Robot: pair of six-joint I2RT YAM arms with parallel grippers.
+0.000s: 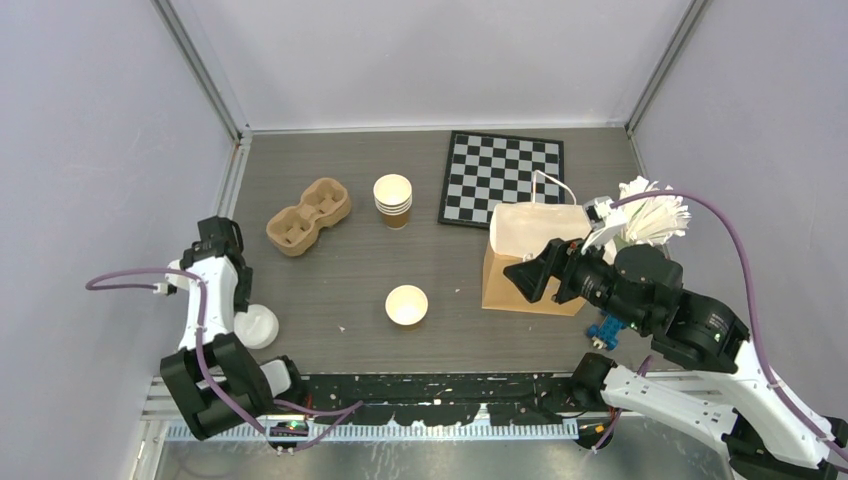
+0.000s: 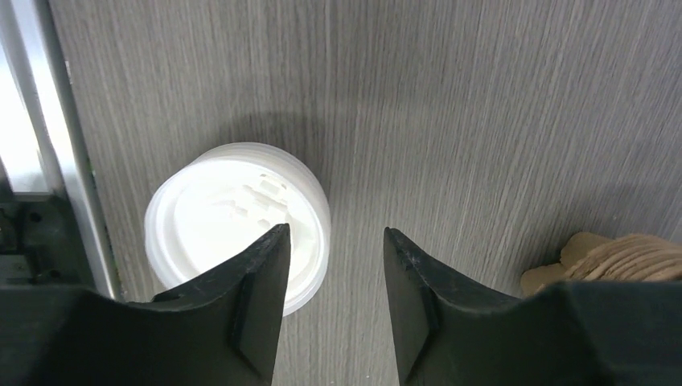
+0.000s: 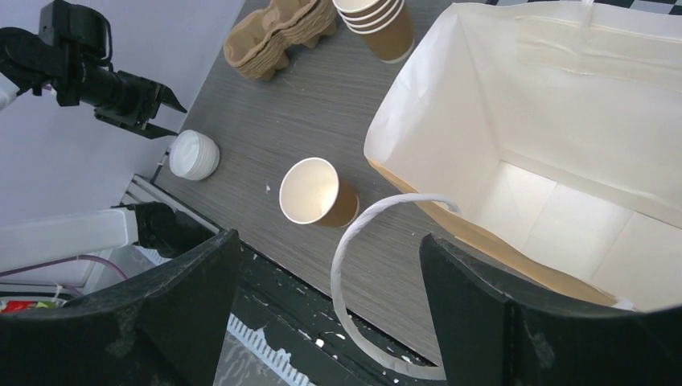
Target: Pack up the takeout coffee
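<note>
No cup with a lid on shows in any view. One lidless tan cup (image 1: 406, 304) stands upright mid-table; it also shows in the right wrist view (image 3: 315, 192). A stack of white lids (image 1: 258, 325) lies near the left arm. My left gripper (image 1: 240, 292) is open and empty above the table, its left finger over the lids (image 2: 233, 209). The brown paper bag (image 1: 535, 235) stands open with nothing inside (image 3: 555, 161). My right gripper (image 1: 530, 275) is open and empty by the bag's near-left edge. The bag's white handle loop (image 3: 346, 265) hangs between its fingers.
A stack of lidless tan cups (image 1: 393, 200) and a cardboard cup carrier (image 1: 308, 215) stand at the back left. A chessboard (image 1: 503, 180) lies behind the bag. A bundle of white strips (image 1: 652, 215) and a small blue object (image 1: 605, 332) sit at the right.
</note>
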